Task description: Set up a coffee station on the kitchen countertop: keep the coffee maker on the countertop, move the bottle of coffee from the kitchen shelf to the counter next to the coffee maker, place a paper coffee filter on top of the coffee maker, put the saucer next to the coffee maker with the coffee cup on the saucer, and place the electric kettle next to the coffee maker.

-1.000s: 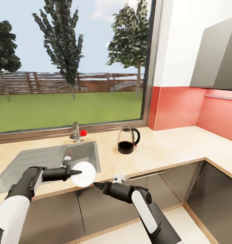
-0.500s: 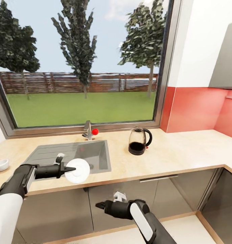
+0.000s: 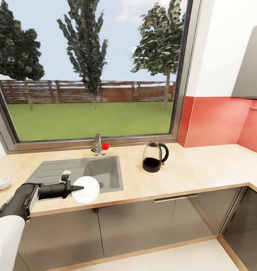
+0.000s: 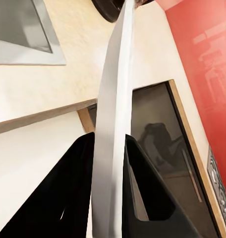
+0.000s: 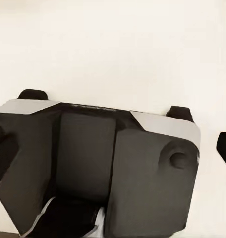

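Left gripper [image 3: 77, 188] clamps the saucer [image 3: 87, 189] by its rim, the plate held on edge above the sink's [image 3: 106, 171] front corner, at the countertop [image 3: 203, 165] lip. You carry it pinched thin: in the left wrist view the fingers [image 4: 142, 183] grip only the saucer's [image 4: 110, 148] edge, so a jolt could let it swivel or slip into the basin or onto the floor. Kettle [image 3: 154, 156] stands to the right, well apart, with bare counter beyond it; give its handle room. A white cup [image 3: 0, 183] sits at the far left. Your right gripper is open, as you can tell from the right wrist view.
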Controlling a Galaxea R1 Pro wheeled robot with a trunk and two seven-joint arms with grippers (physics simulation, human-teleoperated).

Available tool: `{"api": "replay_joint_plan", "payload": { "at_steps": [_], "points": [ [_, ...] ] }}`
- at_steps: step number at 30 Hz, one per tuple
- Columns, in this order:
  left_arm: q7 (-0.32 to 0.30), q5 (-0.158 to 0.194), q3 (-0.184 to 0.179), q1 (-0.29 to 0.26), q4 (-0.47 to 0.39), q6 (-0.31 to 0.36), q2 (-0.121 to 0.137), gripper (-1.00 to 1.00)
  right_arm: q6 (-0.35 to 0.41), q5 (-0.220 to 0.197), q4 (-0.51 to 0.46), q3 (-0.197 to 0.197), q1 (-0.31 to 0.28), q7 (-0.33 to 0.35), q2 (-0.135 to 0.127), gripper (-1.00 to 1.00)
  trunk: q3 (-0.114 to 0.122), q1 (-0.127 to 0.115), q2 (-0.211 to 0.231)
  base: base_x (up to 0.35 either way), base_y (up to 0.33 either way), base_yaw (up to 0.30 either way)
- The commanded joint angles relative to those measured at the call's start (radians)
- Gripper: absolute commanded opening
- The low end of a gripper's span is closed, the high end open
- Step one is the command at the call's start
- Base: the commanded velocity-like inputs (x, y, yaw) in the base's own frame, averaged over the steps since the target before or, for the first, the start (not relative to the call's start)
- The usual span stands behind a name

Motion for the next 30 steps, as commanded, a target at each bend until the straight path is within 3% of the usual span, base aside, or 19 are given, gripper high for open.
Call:
{"api": "replay_joint_plan", "payload": {
  "at_steps": [1,3,7,11,13,18,30],
  "points": [
    [-0.009,-0.011,0.004,-0.001,0.0,0.007,-0.001,-1.0,-0.032,-0.007,0.031,0.008,0.001,0.0,-0.009,1.0,0.0,0.0,-0.001,0.0,0.0,0.0],
    [-0.01,-0.011,0.004,0.0,0.0,0.007,-0.001,-1.0,-0.081,-0.002,0.068,0.008,0.01,-0.002,-0.046,1.0,0.0,0.0,-0.001,0.0,0.0,0.0],
    [-0.012,-0.011,0.003,0.003,0.0,0.007,-0.001,-1.0,-0.098,-0.002,0.08,0.007,0.024,-0.001,-0.09,1.0,0.0,0.0,-0.001,0.0,0.0,0.0],
    [-0.012,-0.011,0.003,0.004,0.0,0.007,-0.001,-1.0,-0.102,-0.003,0.081,0.007,0.028,-0.002,-0.096,1.0,0.0,0.0,-0.001,0.0,0.0,0.0],
    [-0.013,-0.011,0.003,0.004,-0.002,0.005,-0.002,-1.0,-0.166,-0.001,0.081,0.01,0.028,-0.004,-0.089,1.0,-0.001,0.0,-0.001,0.0,0.0,0.223],
    [-0.013,-0.012,0.003,0.003,-0.002,0.005,-0.004,-1.0,-0.179,-0.001,0.082,0.009,0.035,-0.004,-0.088,1.0,-0.002,0.0,-0.001,-0.024,0.0,0.261],
    [-0.013,-0.013,0.003,-0.003,-0.002,0.005,-0.008,-1.0,-0.181,0.001,0.08,0.01,0.042,-0.003,-0.087,1.0,-0.014,0.0,-0.001,-0.288,0.049,0.231]
  ]
}}
